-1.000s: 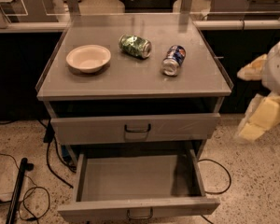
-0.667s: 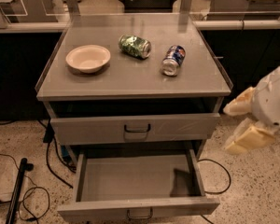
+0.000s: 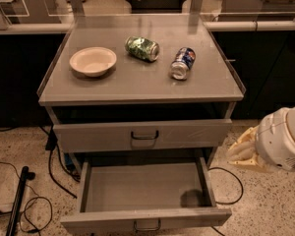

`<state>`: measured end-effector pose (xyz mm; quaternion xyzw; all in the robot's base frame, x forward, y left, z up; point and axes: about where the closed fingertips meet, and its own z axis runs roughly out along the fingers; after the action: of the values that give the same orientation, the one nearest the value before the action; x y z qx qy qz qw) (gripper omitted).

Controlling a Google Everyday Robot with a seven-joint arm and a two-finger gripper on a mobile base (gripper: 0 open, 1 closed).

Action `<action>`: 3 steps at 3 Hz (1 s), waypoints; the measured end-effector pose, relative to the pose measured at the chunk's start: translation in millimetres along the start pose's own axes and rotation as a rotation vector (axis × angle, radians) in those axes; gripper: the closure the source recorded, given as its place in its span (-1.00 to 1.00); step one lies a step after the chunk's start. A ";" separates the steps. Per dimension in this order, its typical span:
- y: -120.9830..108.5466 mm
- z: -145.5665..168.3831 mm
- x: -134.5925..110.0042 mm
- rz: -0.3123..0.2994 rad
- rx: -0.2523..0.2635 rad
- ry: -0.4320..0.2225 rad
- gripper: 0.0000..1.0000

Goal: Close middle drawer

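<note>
down from worktop [image 3: 137, 82] height a second ago to low and just right of the drawer [image 3: 142, 191], tool [image 3: 243, 154] apart from it, openness impossible to tell; drawer pulled wide out, untouched, so closing push likely not begun

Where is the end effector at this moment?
The end effector hangs at the camera view's right edge, just beyond the right side of the pulled-out middle drawer.

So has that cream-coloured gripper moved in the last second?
Yes. The gripper has dropped from level with the cabinet top to just right of the open middle drawer, drifting left toward the cabinet.
</note>
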<state>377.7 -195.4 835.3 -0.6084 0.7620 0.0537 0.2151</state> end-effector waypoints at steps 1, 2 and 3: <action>0.0 -0.1 -0.1 0.000 0.000 0.000 1.00; 1.0 3.8 0.6 0.000 -0.004 -0.001 1.00; 9.7 34.7 7.8 -0.005 -0.028 -0.018 1.00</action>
<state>376.3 -188.1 799.3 -0.6130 0.7576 0.0694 0.2134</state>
